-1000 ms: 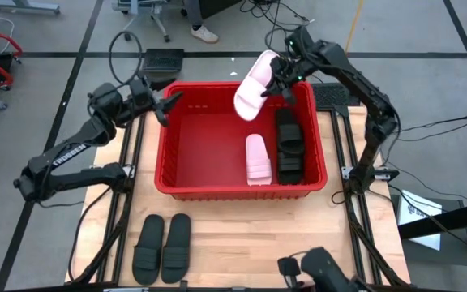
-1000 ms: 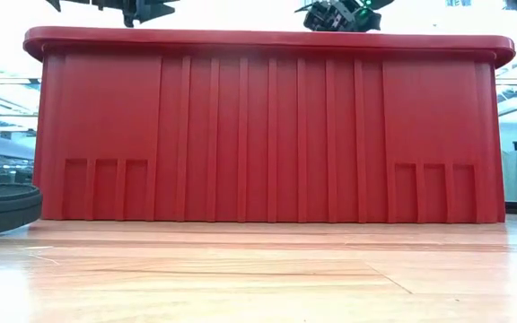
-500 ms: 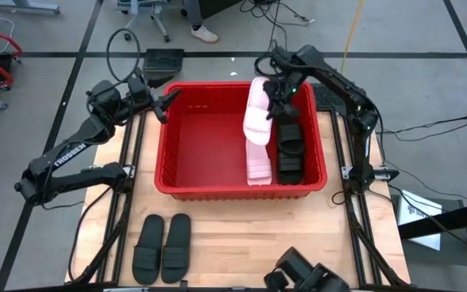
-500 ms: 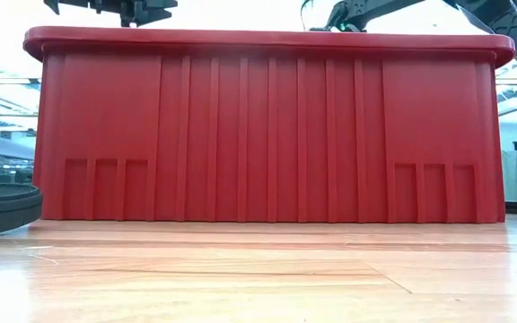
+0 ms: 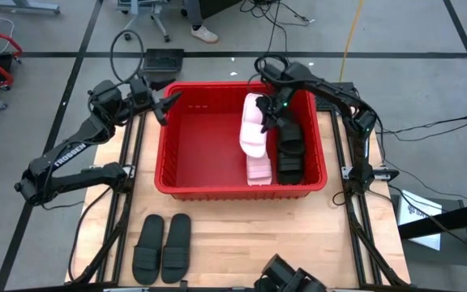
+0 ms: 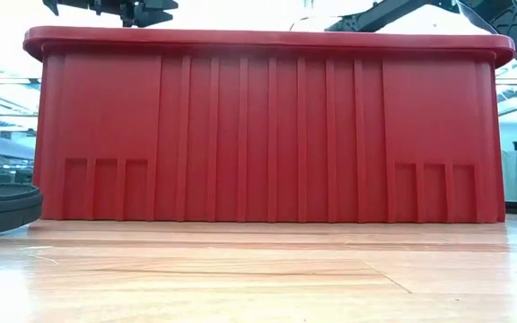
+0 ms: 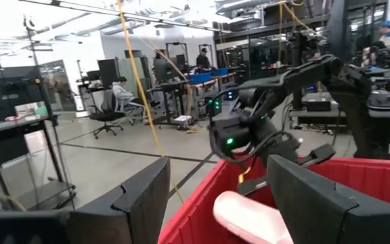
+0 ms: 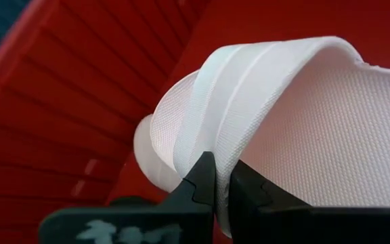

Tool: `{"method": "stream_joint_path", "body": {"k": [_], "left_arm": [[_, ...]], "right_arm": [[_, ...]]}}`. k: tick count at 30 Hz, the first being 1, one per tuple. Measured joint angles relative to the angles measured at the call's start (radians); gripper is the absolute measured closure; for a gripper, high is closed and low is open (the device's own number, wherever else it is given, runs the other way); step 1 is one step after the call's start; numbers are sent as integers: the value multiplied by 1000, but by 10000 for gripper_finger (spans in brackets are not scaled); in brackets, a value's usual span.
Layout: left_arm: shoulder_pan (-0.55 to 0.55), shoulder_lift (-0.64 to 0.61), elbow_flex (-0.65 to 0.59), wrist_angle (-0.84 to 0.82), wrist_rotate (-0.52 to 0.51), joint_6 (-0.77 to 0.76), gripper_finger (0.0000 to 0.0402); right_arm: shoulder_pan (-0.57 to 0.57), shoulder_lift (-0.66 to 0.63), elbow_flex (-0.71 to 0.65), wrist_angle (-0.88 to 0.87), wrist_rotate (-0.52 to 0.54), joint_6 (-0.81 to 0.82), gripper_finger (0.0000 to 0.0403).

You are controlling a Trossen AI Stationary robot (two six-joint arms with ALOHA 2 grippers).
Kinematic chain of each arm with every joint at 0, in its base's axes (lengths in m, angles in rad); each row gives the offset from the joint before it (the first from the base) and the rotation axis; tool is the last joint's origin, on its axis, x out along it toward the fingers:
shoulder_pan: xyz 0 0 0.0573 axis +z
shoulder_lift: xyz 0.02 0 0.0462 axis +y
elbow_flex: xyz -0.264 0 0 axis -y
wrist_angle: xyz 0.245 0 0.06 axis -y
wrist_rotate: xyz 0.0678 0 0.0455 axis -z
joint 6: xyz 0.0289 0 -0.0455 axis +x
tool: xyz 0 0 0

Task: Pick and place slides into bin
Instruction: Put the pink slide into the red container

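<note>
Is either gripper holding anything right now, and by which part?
The right gripper is shut on the pale pink slide sandal, pinching the edge of its wide strap, over the red plastic bin. The left gripper is open, holding nothing.

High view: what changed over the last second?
The right gripper, shut on the pale slide, carried it from above the bin's far rim down into the bin, over the other pale slide. Nothing released. Left gripper, black slides in the bin and black pair on the table stayed put.
</note>
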Motion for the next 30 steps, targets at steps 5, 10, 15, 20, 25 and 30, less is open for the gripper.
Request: {"method": "stream_joint_path", "body": {"k": [5,10,15,20,25,30], "left_arm": [[0,0,0,1,10,-23,149],[0,0,0,2,33,-41,149],[0,0,0,3,33,-61,149],[-3,0,0,4,33,-68,149],[-2,0,0,4,33,-69,149],[-2,0,0,4,33,-71,149]], "right_arm": [[-1,0,-79,81,0,43,399],[-11,0,-141,137,52,43,399],[-46,0,-179,215,52,61,399],[-57,0,-195,236,45,65,399],[-50,0,-221,215,56,56,400],[-37,-2,-263,216,51,43,401]]}}
